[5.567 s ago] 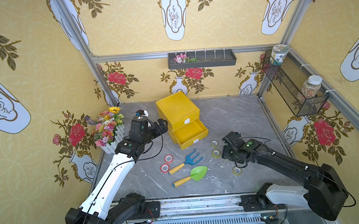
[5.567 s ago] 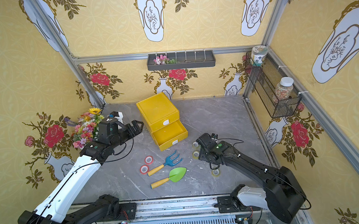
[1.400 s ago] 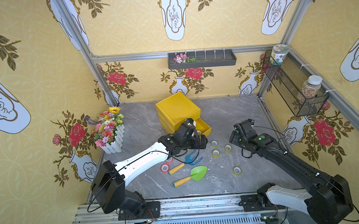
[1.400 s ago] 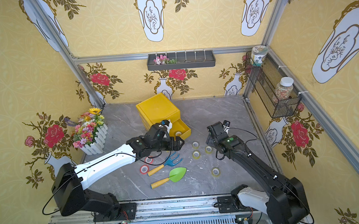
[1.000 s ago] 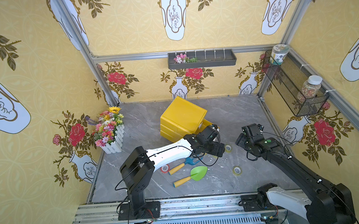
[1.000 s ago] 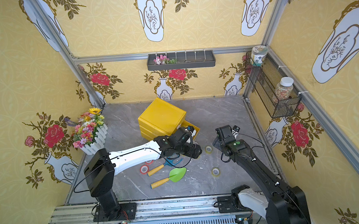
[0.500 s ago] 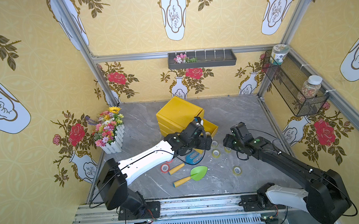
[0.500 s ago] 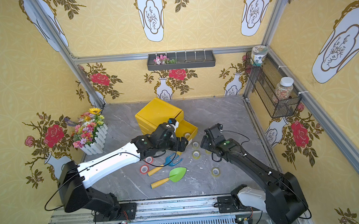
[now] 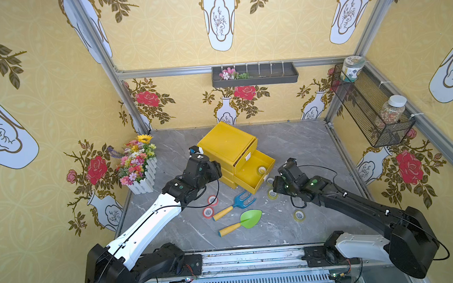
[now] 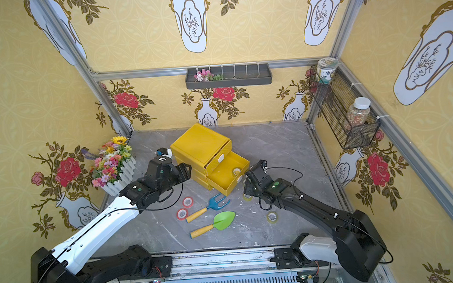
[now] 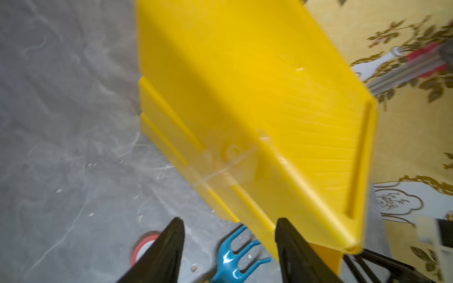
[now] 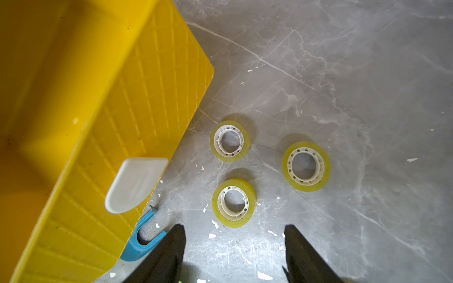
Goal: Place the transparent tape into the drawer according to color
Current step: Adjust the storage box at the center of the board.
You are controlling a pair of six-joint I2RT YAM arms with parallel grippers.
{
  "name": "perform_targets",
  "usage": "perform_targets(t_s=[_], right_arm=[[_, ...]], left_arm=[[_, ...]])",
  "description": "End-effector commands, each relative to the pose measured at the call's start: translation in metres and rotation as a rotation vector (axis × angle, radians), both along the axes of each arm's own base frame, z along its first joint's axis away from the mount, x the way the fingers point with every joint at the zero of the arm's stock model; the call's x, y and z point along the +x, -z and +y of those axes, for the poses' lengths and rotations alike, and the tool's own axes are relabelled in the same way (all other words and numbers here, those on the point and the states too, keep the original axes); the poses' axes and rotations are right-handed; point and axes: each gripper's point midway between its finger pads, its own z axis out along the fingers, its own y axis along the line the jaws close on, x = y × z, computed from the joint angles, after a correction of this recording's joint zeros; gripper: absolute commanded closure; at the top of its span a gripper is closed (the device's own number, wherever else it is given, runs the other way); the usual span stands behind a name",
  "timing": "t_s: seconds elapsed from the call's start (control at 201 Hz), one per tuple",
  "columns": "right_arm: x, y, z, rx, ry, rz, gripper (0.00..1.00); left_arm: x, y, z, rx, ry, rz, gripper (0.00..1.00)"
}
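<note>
The yellow drawer cabinet [image 9: 227,144] stands mid-table with its middle drawer [image 9: 268,163] pulled out. One transparent tape roll [image 9: 261,169] lies inside the drawer. My left gripper [image 11: 229,220] is open and empty beside the cabinet's left wall [image 11: 245,98]. Two red rolls [image 9: 212,200] [image 9: 208,212] lie on the table near it. My right gripper [image 12: 234,227] is open a hand's width above the table. Three yellowish-green rolls [image 12: 234,202] [image 12: 230,141] [image 12: 306,166] lie in front of it, the nearest just ahead of its fingertips. Another yellowish roll [image 9: 299,215] lies apart, under the right arm.
A blue toy rake [image 9: 234,203] and a green toy trowel [image 9: 247,219] lie in front of the drawer. The rake's prongs [image 12: 144,235] reach under the drawer front by its white handle [image 12: 136,183]. A flower box [image 9: 140,166] stands at the left wall.
My left arm has drawn back from the drawer front to the cabinet's left side. My right gripper has stayed over the yellowish rolls, shifting only slightly.
</note>
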Motion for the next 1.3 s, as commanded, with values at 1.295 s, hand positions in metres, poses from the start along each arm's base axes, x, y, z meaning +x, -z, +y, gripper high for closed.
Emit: perform_targets(t_s=[1.295], right_arm=[[0.026, -0.065, 0.047, 0.004, -0.174, -0.174, 0.41]], left_arm=[[0.140, -0.020, 0.046, -0.231, -0.187, -0.073, 0.37]])
